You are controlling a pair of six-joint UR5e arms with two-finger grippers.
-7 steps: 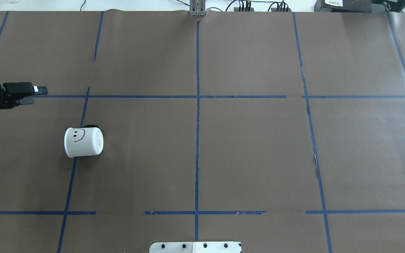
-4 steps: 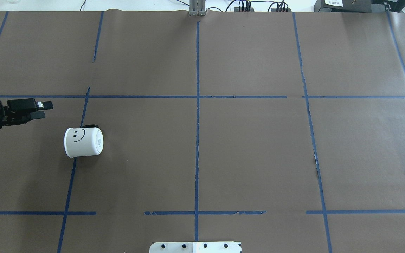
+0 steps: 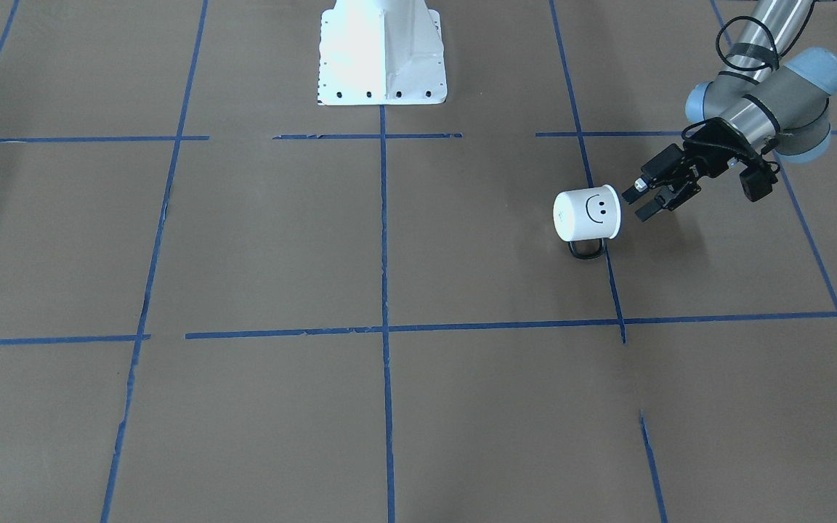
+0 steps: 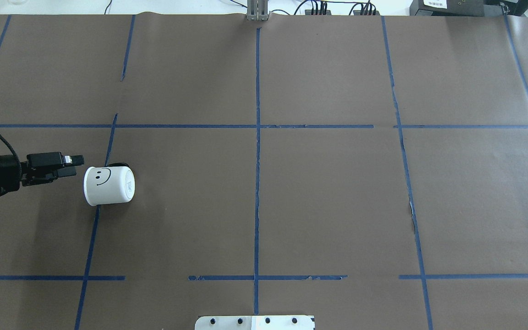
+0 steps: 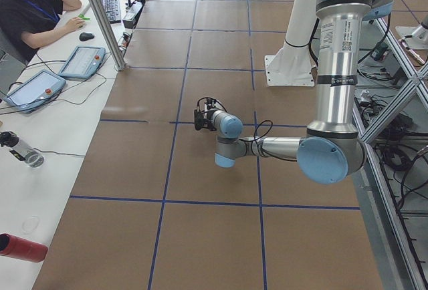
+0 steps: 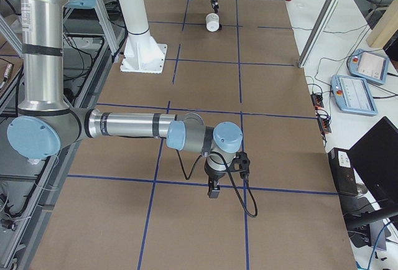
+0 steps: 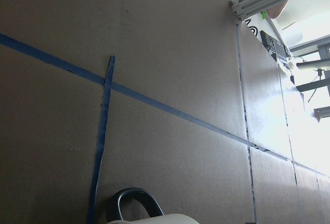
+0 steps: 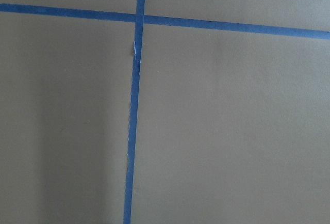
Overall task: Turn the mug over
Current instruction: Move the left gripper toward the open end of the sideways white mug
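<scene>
– Brown-papered tabletop [image 4: 337, 192], entry one: ruled into squares with blue tape [image 4: 257, 183]. Landmark for every entry: the white base [image 3: 381, 51] of the robot, bolted at the middle of the robot's edge.

– Noted. Entry two?

– One mug [image 3: 584, 213], white. It lies on its side, out from the white base and well off to the robot's left of it, across one of the tape lines. The flat bottom is turned toward the white base's side and the mouth away from it. The smiley face [image 3: 594, 208] is uppermost. The black handle [image 3: 587, 249] sits low against the paper, on the side of the mug farther from the white base.

– Entry three?

– One left tool [image 3: 639, 204], black, two fingers, held low and slanting down. It is farther from the white base than the mug, its tips aimed at the mug's mouth, just short of the rim. The jaws are parted by a modest gap, with nothing between them. Its wrist camera catches only the handle and a sliver of white rim.

– Entry four?

– One right tool [image 6: 213, 190], on the opposite side of the white base from the mug and well apart from both. It points down at the paper near a tape crossing. It shows only from the tabletop's end, so I cannot tell whether its jaws are wide or narrow.
</scene>
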